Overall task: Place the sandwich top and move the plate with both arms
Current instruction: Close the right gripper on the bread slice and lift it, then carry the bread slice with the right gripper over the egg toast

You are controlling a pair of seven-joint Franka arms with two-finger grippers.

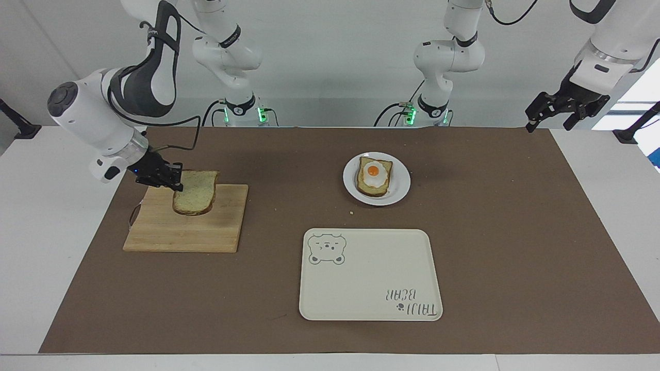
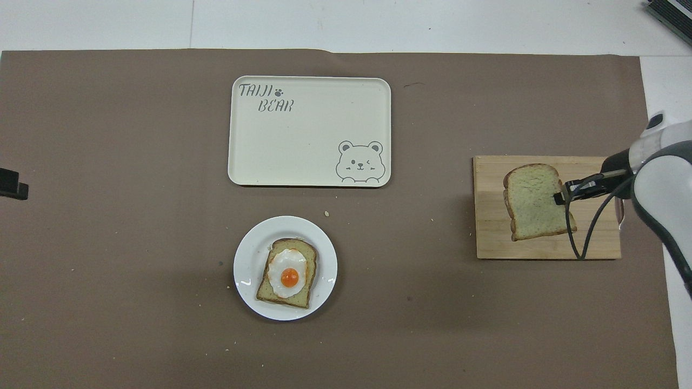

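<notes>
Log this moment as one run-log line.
right gripper: shut on sandwich top, lifted over cutting board | left gripper: open, waiting | plate: holds egg toast | tray: bare

The right gripper (image 2: pixel 559 195) was clamped on one edge of the sandwich top (image 2: pixel 534 202), its fingertips pinched tight on the crust. The slice hung tilted over the wooden cutting board (image 2: pixel 492 232), and a black cable (image 2: pixel 586 237) looped down from the wrist, just beside the bread. Well apart from that gripper, toward the left arm's end of the table, sat the white plate (image 2: pixel 250 259), carrying the toast slice (image 2: pixel 270 292) with a fried egg (image 2: pixel 286 273) on top. The cream tray (image 2: pixel 308 129) with its bear drawing lay farther from the robots than the plate. At the left arm's end, only a black tip of the left gripper (image 2: pixel 12 183) showed at the picture's edge.
</notes>
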